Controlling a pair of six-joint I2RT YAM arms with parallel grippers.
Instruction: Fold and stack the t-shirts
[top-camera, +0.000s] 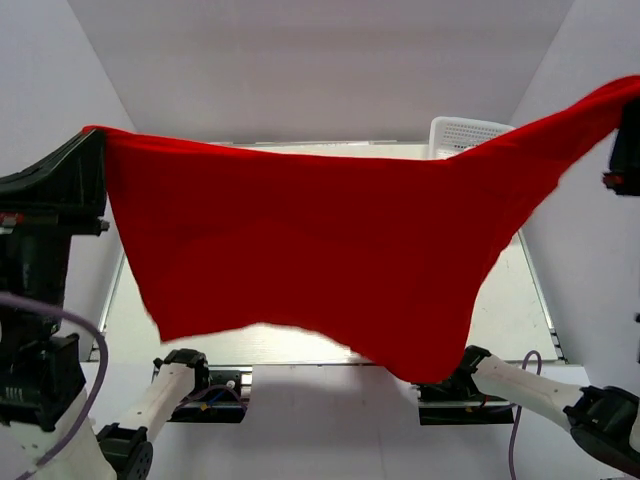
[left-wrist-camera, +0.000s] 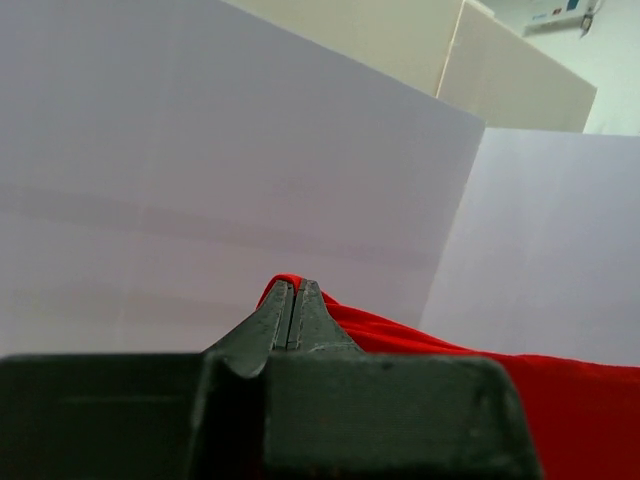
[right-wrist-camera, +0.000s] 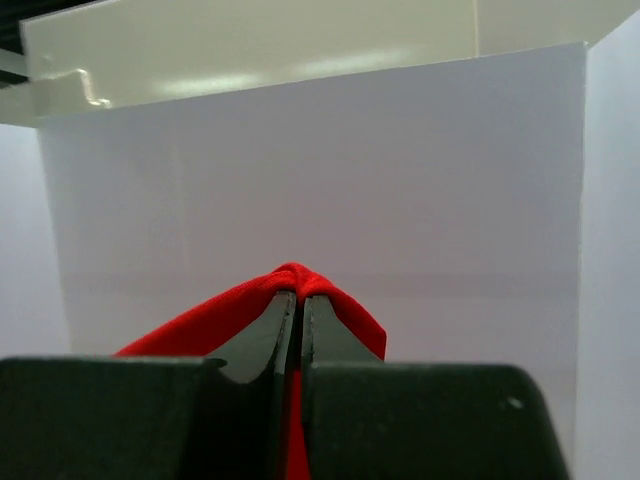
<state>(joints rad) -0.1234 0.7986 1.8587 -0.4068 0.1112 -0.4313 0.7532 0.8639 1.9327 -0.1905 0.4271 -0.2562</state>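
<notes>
The left gripper (left-wrist-camera: 292, 298) and right gripper (right-wrist-camera: 298, 300) each pinched only a tiny edge of the red shirt (top-camera: 320, 250), so a tug could pull it loose.

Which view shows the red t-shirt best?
Top external: the red t-shirt hangs spread out, nearly whole. The left wrist and right wrist views each show only part of its cloth.
</notes>
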